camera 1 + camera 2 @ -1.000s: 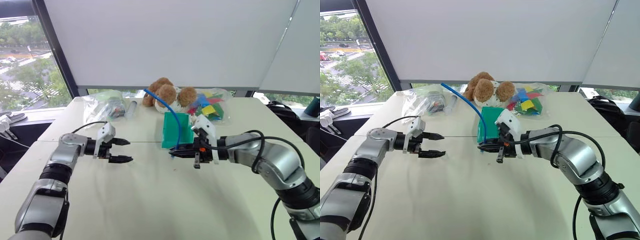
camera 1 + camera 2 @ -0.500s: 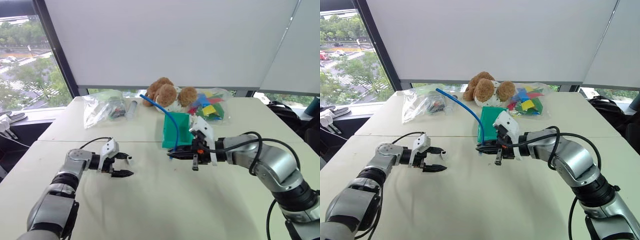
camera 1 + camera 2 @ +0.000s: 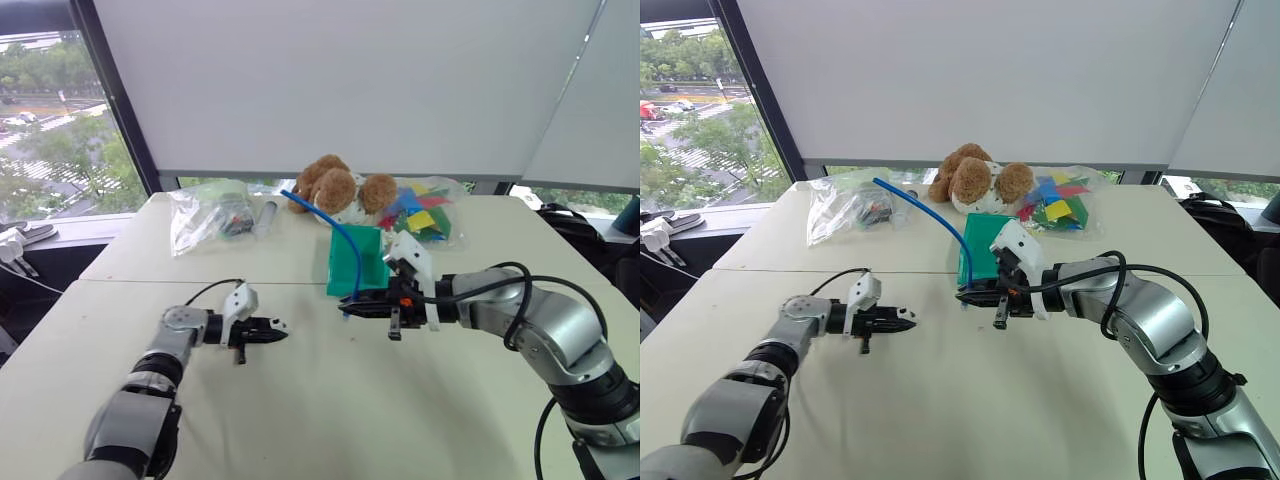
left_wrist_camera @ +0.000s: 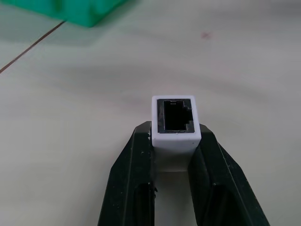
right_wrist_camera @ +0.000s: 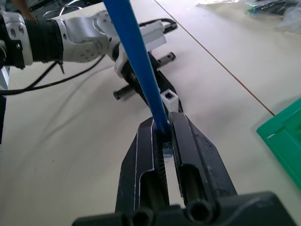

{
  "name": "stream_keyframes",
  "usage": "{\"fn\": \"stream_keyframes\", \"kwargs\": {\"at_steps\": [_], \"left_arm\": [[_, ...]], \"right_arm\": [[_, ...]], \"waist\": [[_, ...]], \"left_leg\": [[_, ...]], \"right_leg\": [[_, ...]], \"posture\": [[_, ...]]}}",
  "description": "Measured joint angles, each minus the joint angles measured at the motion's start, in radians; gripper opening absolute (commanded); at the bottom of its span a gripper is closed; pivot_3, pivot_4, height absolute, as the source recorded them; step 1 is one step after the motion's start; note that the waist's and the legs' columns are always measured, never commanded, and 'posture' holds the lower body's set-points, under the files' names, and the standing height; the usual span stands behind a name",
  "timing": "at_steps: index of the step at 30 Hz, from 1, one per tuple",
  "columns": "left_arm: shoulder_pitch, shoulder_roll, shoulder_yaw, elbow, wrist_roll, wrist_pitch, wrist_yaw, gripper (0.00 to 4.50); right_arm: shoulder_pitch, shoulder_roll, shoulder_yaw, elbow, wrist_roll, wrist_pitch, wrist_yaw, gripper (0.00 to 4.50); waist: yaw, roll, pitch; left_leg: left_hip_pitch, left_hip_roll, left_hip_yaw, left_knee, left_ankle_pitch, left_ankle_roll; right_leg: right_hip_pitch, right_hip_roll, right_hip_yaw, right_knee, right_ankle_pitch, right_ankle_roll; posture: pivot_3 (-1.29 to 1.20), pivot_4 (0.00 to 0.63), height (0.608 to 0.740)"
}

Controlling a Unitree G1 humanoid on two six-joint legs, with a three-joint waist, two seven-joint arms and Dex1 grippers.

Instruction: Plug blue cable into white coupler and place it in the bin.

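The landmark is the small teal-green plastic bin (image 3: 357, 262) with tall straight walls, which stands on the pale table (image 3: 300, 400) near its middle seam. Just in front of the bin, the right gripper (image 3: 347, 309) is clenched on the thin bright blue cable (image 5: 136, 61); in the right wrist view the cable is pinched between the two black fingers (image 5: 188, 141) near its end, and the plug itself cannot be made out. From this grasp the blue cable rises in front of the bin and bends in an arc above it, towards the brown plush toys (image 3: 335, 188) that lie behind the bin. To the left of the bin and a little nearer to the robot, the left gripper (image 3: 280, 329) is held low over the table and points to the bin side. It grasps the tiny white block-shaped coupler (image 4: 175, 123) by its two sides, and the dark socket face of the coupler looks up, towards the wrist camera. The coupler and the cable end are near each other but apart. Behind the bin to the left lies a clear plastic bag (image 3: 208, 212), and behind it to the right a bag with coloured pieces (image 3: 420, 212).
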Motion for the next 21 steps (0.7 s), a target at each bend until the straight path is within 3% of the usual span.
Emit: {"fn": "stream_keyframes", "kwargs": {"at_steps": [5, 10, 21], "left_arm": [[0.0, -0.117, -0.084, -0.13, 0.021, 0.019, -0.077, 0.37], [0.0, -0.187, -0.179, -0.134, 0.099, 0.014, -0.05, 0.37], [-0.021, -0.207, -0.21, -0.08, 0.133, -0.046, -0.004, 0.37]], "right_arm": [[-0.021, -0.001, 0.014, 0.015, -0.032, -0.022, 0.061, 0.0], [-0.016, 0.006, 0.08, 0.073, -0.128, -0.098, 0.094, 0.0], [0.115, 0.05, 0.137, 0.151, -0.25, -0.205, 0.128, 0.0]], "waist": [[-0.003, 0.0, 0.0], [-0.008, 0.0, 0.0], [-0.002, 0.0, 0.0]], "left_leg": [[0.0, 0.0, 0.0, 0.0, 0.0, 0.0], [0.0, 0.0, 0.0, 0.0, 0.0, 0.0], [0.002, 0.0, -0.001, 0.002, 0.0, 0.0]], "right_leg": [[0.0, 0.0, 0.0, 0.0, 0.0, 0.0], [-0.001, 0.002, 0.0, 0.001, 0.0, 0.0], [0.003, 0.001, 0.0, 0.001, 0.001, 0.001]], "posture": [[0.0, 0.15, 0.74], [0.0, 0.15, 0.74], [0.0, 0.15, 0.74]]}}
